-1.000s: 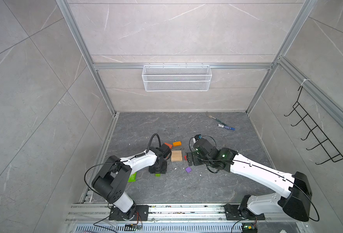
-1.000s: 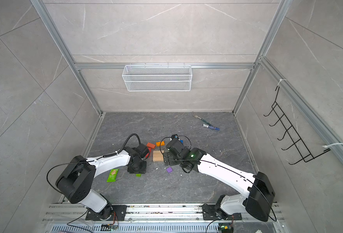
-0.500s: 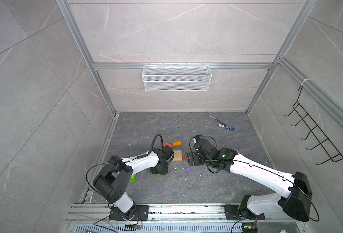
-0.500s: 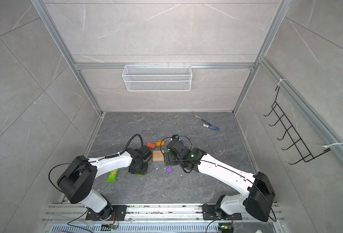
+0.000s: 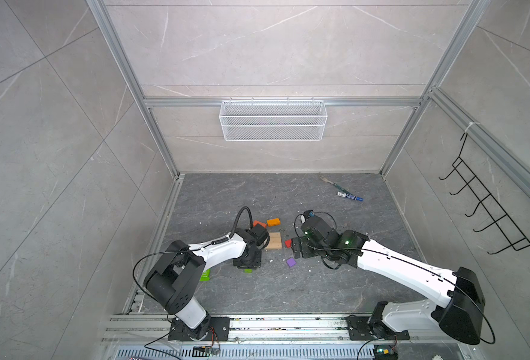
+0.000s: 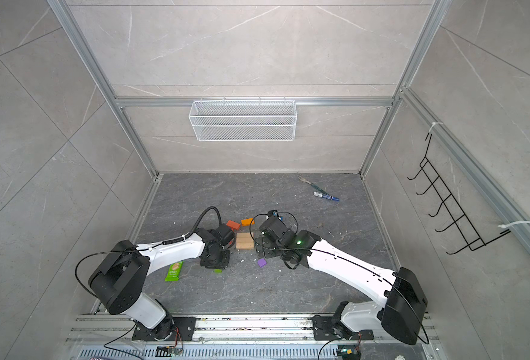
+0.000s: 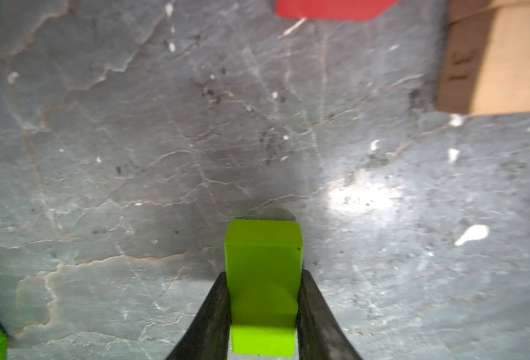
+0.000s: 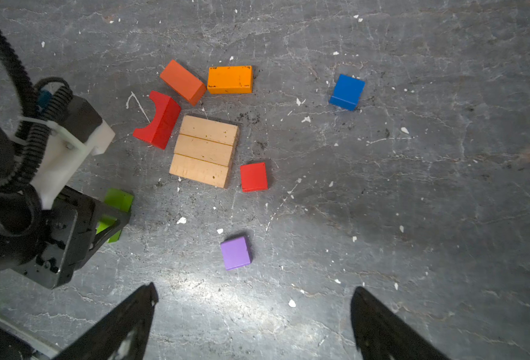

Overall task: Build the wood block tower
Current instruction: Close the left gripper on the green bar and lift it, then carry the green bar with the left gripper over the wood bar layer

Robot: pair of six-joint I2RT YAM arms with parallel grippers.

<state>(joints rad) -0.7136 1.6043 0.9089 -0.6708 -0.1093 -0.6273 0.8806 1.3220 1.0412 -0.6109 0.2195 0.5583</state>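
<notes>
Moved since before: the left gripper has drawn in onto the green block, and the left arm has edged slightly toward the middle. The other blocks lie as they did.
Left gripper: pinching the green block, with one finger flat against each long side. The block lies on the worktop.
Right gripper: spread wide and holding nothing, above the worktop near the purple cube.
Hidden: in both top views the left gripper covers nearly all of the green block, and the right arm covers the blue cube.
Cut off: the left wrist view clips the red arch and the tan bars at its edge.
Blocks: all lie in a single layer on the worktop. Three tan bars sit side by side, touching. The red arch is against one end and the red cube just beside a corner. The red-orange bar and orange bar are near, almost meeting.
Writing: the snack wrapper carries pale print too small to read, and so does the marker.
Arm pose: the left arm reaches low with its gripper pointing down. The right arm stretches in toward the middle with its wrist tilted down.
</notes>
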